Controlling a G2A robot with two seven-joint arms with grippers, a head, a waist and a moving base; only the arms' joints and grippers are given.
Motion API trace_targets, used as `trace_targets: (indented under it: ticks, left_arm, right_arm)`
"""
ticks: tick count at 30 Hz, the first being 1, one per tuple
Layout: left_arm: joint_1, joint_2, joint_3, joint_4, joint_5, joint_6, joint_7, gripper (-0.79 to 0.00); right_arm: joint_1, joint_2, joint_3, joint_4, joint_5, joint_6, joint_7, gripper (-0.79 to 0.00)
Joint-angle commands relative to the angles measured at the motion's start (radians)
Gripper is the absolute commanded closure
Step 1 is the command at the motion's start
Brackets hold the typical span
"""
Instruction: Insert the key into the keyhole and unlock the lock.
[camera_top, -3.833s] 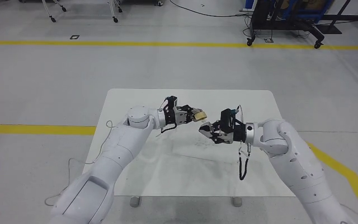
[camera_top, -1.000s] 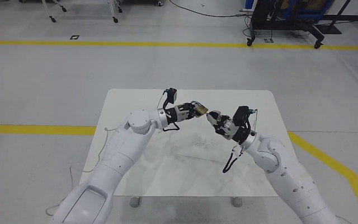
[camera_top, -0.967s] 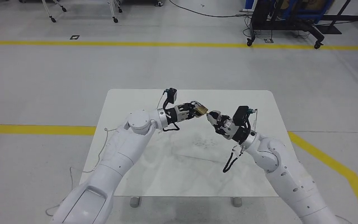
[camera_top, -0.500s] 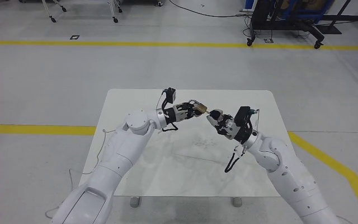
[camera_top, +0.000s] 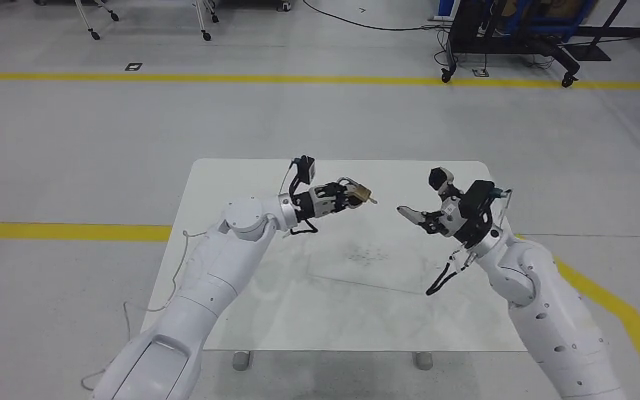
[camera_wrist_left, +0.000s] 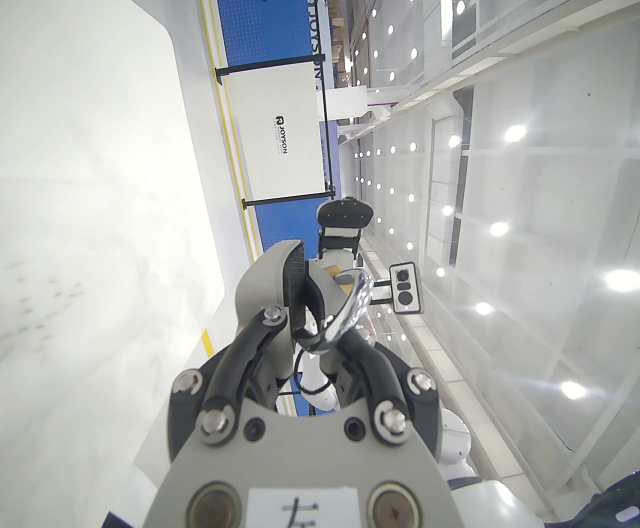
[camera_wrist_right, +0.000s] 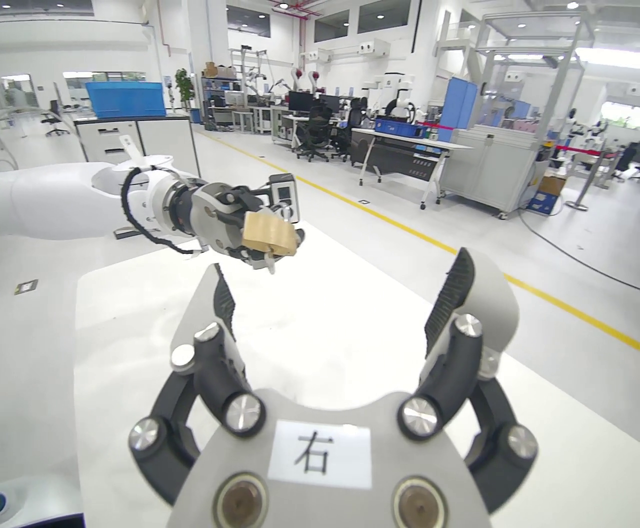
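left pincer: The left pincer is clamped on a brass padlock and holds it in the air over the far middle of the table.
padlock: The padlock sits between the left pincer's fingers. Its brass body sticks out past the fingertips and points toward the other arm.
shackle: The silver shackle curves back between the fingers toward the left wrist. I cannot tell whether it has sprung open.
key: A small silvery key stands out of the padlock's free end. In the top view it shows as a short stub on the side nearest the right arm. No pincer touches it. The keyhole is hidden by the key and the lock body.
right pincer: The right pincer is spread wide, with its ribbed black pads far apart and nothing between them. It hangs over the right part of the table and faces the padlock.
padlock to right pincer: They are well apart, with bare table between them. From the right wrist view the padlock lies ahead of the open fingers and somewhat off toward one of them, not in line with the gap.
table: The white table has faint scuff marks near its middle.
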Motion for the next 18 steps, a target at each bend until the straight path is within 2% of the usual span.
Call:
trace_targets:
  ticks: [1,12,18]
  left_arm:
    - [-0.002,0.000,0.008,-0.003,0.016,-0.003,-0.014,0.000]
    - [-0.001,0.000,0.016,-0.008,0.031,-0.025,-0.037,0.000]
    - [-0.003,-0.002,0.010,0.005,-0.005,0.003,-0.061,0.000]
  right_arm:
    - [-0.030,0.008,0.067,-0.024,0.005,-0.013,0.013,-0.785]
    - [-0.031,0.008,0.065,-0.026,0.005,-0.013,0.014,-0.785]
    - [-0.006,0.003,0.003,-0.008,0.011,-0.117,0.026,-0.785]
